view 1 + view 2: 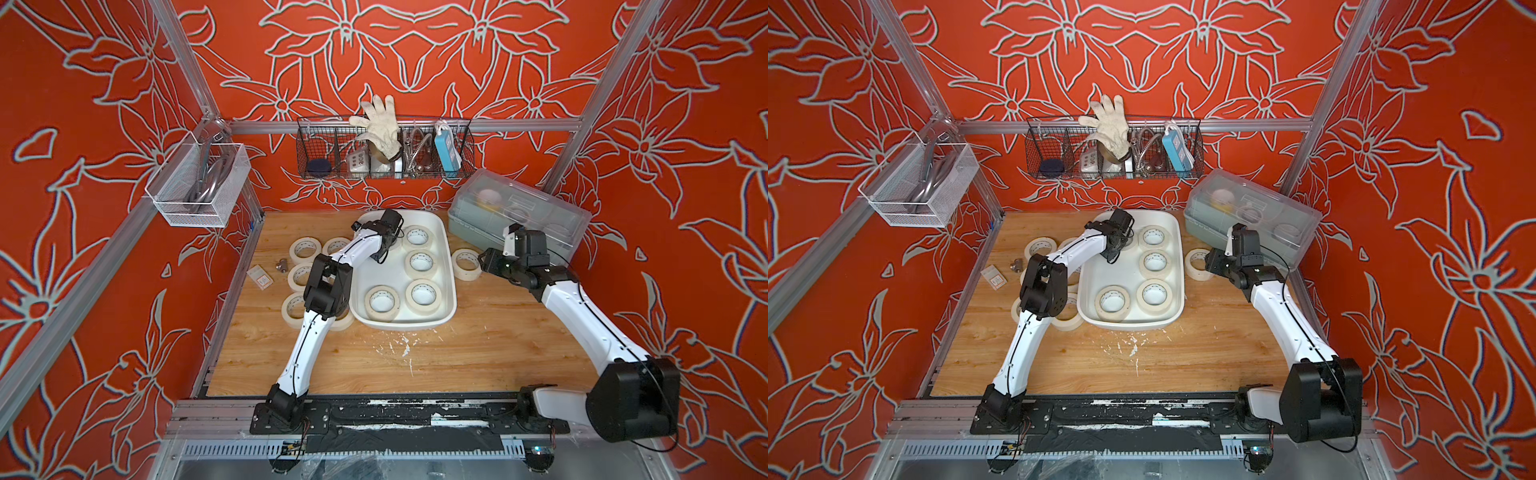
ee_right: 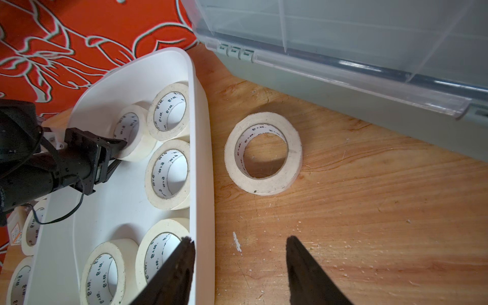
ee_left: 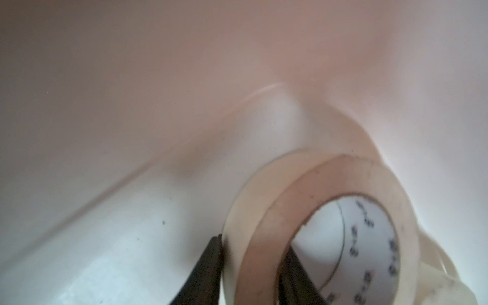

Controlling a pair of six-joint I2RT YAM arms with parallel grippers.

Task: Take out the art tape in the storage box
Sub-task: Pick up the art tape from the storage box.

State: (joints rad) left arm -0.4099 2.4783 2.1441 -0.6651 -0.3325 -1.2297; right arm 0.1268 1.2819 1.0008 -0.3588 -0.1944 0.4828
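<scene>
The white storage box (image 1: 448, 266) lies mid-table, and several cream art tape rolls lie flat in it, such as one at the front (image 1: 382, 301). My left gripper (image 3: 253, 240) reaches into the box's far end and is shut on the wall of a tilted art tape roll (image 3: 317, 190), with one finger outside it and one inside the core. The right wrist view shows that grip too, at the held roll (image 2: 129, 132). My right gripper (image 2: 239, 240) hangs open and empty over the table, just right of the box rim (image 2: 203, 132). A loose roll (image 2: 262, 153) lies ahead of it.
Several rolls lie on the wood left of the box (image 1: 305, 249). A grey-green box with a clear lid (image 1: 519, 212) stands at the back right. Wire baskets (image 1: 384, 151) hang on the back rail. A small metal fitting (image 1: 282, 264) and a card packet (image 1: 259, 276) lie far left.
</scene>
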